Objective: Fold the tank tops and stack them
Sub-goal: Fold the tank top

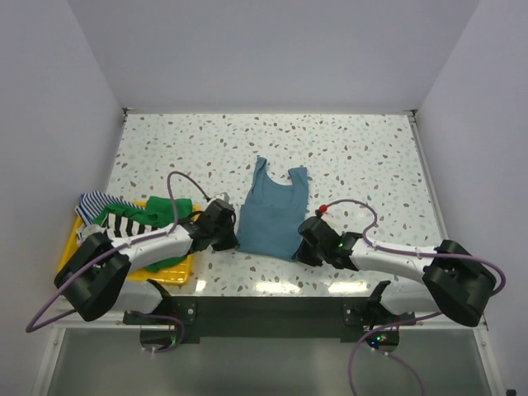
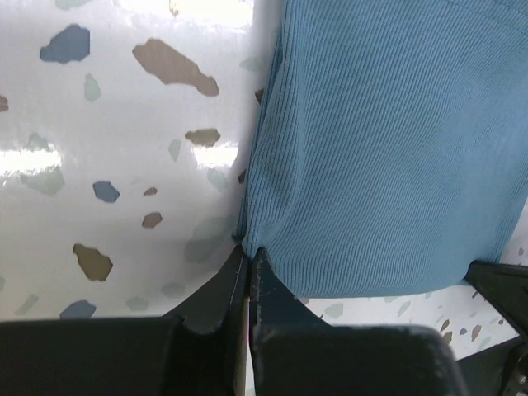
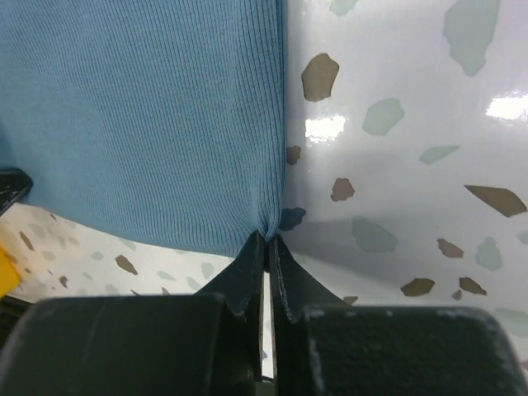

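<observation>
In the yellow tray (image 1: pixel 175 277) at the left of the bench (image 1: pixel 346 148): black-and-white striped top (image 1: pixel 124 224), green top (image 1: pixel 158 211) and thin blue-striped top (image 1: pixel 93 200), heaped, not yet folded; just right of the tray, left fingers (image 2: pixel 241 268) pinched shut on the near-left hem corner of the teal tank top (image 1: pixel 272 216); spread flat mid-bench between the two arms; straps toward the far edge, hem toward the arm bases; long axis near-to-far, leaning a little rightward at the strap end; further right, right fingers (image 3: pixel 258 254) clamped on the near-right hem corner.

Judged the start of a fold, hem up toward straps; to do it well: lift both corners together and level; carry them away along the long axis, not across it; hold the hem taut between the two grips, no sag in the middle; lay the corners down near the straps with side edges matched; beware thin pinches slipping off the ribbed cloth.
</observation>
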Robot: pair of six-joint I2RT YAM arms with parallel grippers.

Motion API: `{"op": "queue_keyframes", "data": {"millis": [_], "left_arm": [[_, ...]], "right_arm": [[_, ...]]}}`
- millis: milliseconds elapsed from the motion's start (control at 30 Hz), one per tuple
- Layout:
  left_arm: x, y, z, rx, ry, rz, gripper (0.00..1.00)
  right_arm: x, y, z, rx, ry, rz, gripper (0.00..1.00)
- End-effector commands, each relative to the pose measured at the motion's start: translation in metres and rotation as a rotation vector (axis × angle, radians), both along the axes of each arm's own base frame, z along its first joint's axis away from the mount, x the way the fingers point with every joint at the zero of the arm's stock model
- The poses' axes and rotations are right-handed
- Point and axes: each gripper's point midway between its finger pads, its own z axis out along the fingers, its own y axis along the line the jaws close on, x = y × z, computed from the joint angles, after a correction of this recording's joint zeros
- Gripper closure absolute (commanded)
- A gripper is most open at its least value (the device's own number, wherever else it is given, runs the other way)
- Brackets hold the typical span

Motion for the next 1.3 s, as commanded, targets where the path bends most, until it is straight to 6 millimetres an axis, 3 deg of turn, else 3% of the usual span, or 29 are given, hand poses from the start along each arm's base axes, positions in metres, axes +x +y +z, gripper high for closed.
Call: {"op": "queue_keyframes", "data": {"millis": [0, 200, 333, 467, 567, 733, 1000, 1133, 1167, 1200, 1267], "left_arm": [[-0.022, 0.014, 0.000, 0.059, 0.027, -0.043, 1.00], [-0.064, 0.019, 0.009, 0.085, 0.055, -0.110, 1.00], [-0.092, 0.014, 0.021, 0.071, 0.065, -0.146, 1.00], [-0.094, 0.013, 0.042, 0.047, 0.041, -0.137, 1.00], [-0.077, -0.001, 0.071, 0.020, -0.022, -0.130, 1.00], [-0.049, -0.014, 0.093, 0.035, -0.079, -0.120, 1.00], [0.021, -0.027, 0.140, -0.064, -0.189, -0.068, 1.00], [0.063, -0.034, 0.156, -0.100, -0.237, -0.048, 1.00], [0.078, -0.039, 0.157, -0.106, -0.238, -0.041, 1.00], [0.091, -0.045, 0.164, -0.136, -0.265, -0.050, 1.00], [0.132, -0.050, 0.161, -0.143, -0.286, -0.016, 1.00]], "right_arm": [[-0.016, -0.029, -0.005, -0.175, 0.026, 0.093, 0.99], [-0.049, -0.024, 0.006, -0.219, 0.023, 0.214, 1.00], [-0.072, -0.012, 0.027, -0.235, -0.011, 0.277, 1.00], [-0.068, -0.007, 0.051, -0.244, -0.066, 0.277, 1.00], [-0.058, -0.005, 0.064, -0.256, -0.105, 0.263, 1.00], [-0.040, -0.004, 0.086, -0.276, -0.153, 0.235, 1.00], [0.008, -0.010, 0.118, -0.214, -0.200, 0.170, 1.00], [0.053, -0.015, 0.131, -0.201, -0.206, 0.147, 1.00], [0.066, -0.012, 0.136, -0.179, -0.222, 0.140, 0.99], [0.085, -0.023, 0.135, -0.184, -0.215, 0.097, 0.99], [0.116, -0.021, 0.132, -0.180, -0.207, 0.093, 0.99]]}}
